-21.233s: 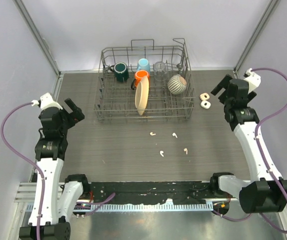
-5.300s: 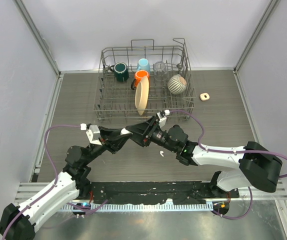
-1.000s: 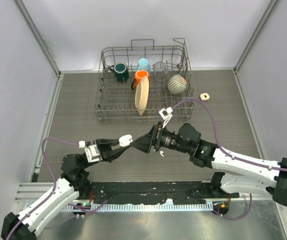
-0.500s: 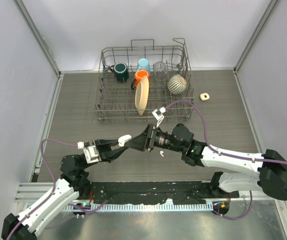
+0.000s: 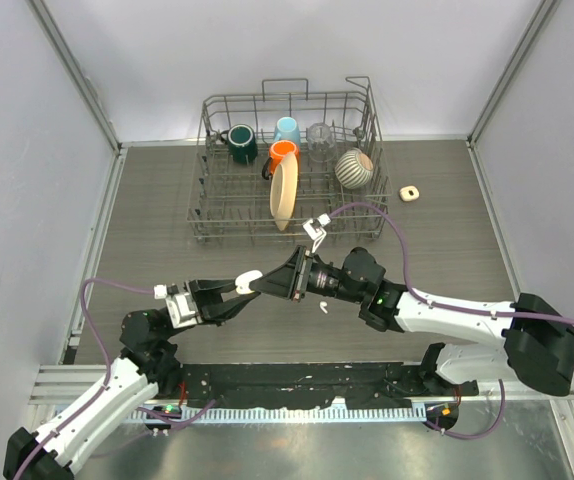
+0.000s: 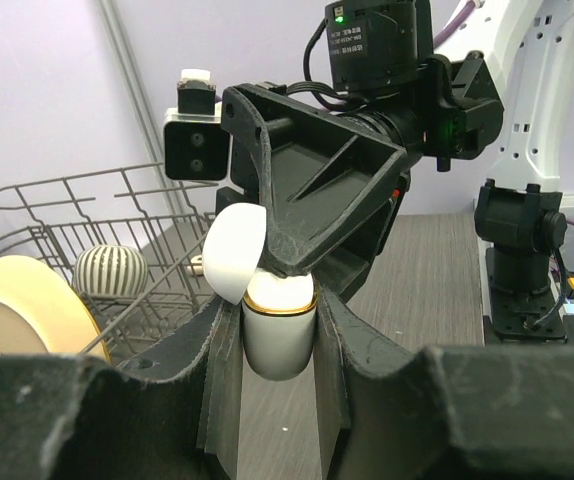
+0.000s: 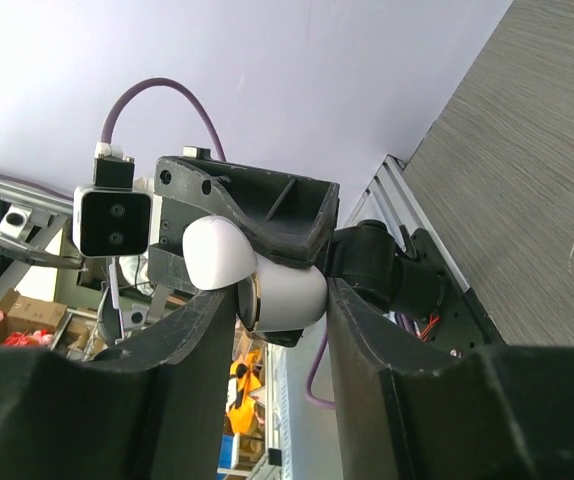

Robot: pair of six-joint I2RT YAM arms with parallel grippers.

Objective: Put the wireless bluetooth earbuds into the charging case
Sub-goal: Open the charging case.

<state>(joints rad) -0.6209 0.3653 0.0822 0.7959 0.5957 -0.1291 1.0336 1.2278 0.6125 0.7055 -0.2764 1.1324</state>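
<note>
Charging case (image 6: 279, 338), lid flipped open, held midair just in front of dish rack (image 5: 199, 200); left gripper (image 6: 278, 318) and right gripper (image 7: 280, 296) both clamped on it.

The left claw (image 5: 241, 287) and right claw (image 5: 289, 284) are meeting nose to nose, each blocking the other's way forward, the charging case (image 6: 278, 332) filling the gap. Beyond them the dish rack (image 5: 229, 222) is walling off the far side. An earbud (image 5: 322, 308) is lying below the right claw. Bare worktop (image 5: 152, 215) is stretching left of the left claw.
</note>
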